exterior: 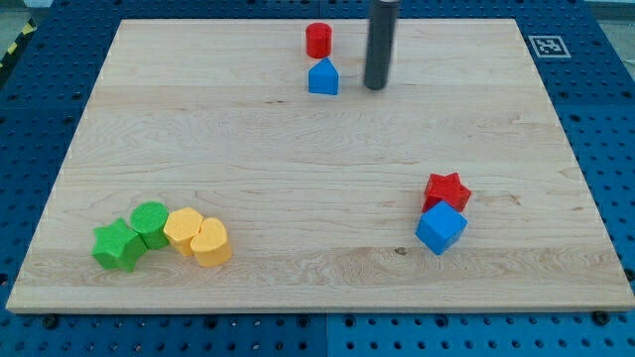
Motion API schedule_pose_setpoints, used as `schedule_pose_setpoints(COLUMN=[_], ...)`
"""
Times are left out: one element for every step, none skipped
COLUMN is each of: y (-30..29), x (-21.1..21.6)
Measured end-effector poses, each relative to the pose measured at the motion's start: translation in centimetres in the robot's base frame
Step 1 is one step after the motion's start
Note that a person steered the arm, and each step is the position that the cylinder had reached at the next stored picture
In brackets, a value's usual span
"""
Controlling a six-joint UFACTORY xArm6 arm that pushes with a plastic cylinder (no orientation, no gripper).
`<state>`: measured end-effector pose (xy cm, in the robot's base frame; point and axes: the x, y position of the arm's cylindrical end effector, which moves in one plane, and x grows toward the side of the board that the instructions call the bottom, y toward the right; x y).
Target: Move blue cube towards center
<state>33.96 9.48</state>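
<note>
The blue cube (pixel 442 228) lies on the wooden board (pixel 317 169) at the view's lower right, touching a red star (pixel 446 189) just above it. My tip (pixel 374 87) is near the view's top centre, far from the blue cube, up and to its left. It stands a little to the right of a blue house-shaped block (pixel 322 77), apart from it. A red cylinder (pixel 318 41) sits just above that blue block.
At the view's lower left a cluster lies together: a green star (pixel 118 245), a green cylinder (pixel 151 222), a yellow block (pixel 183 229) and a yellow heart (pixel 210 241). A tag marker (pixel 544 46) is at the board's top right corner.
</note>
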Motion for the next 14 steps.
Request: schedule_pose_setpoints(y=[6.1,9.7,9.3,3.7,2.8,4.9,6.6,6.6,6.5,5.1,3.0,1.2,-0.3,-1.8], x=[6.3,16.3,22.7,25.2,25.4,25.3,25.4,25.6,25.4,25.3,25.0,22.8,19.9,17.6])
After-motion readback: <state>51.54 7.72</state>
